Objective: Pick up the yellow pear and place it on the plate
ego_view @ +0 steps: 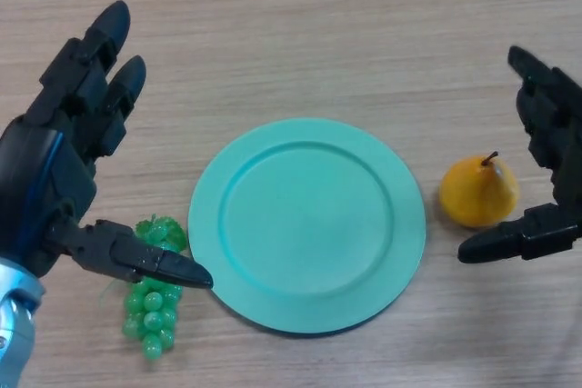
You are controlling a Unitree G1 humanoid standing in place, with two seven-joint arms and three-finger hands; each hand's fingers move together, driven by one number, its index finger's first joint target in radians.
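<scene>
Right hand brackets the pear; my left is out of it.

My right hand [546, 170], fingers spread with nothing held, has the yellow pear [478, 192] in its gap, seemingly untouched, stem pointing away, just right of the plate [273, 302]. Left hand [55, 179] open across it.

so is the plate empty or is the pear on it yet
Empty. The plate shows only bare teal surface; the pear sits on the table right of it, by the open right hand.

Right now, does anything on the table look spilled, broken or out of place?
Nothing stands out. The plate lies flat and bare, the pear sits intact right of it, and the grapes lie whole to its left.
</scene>
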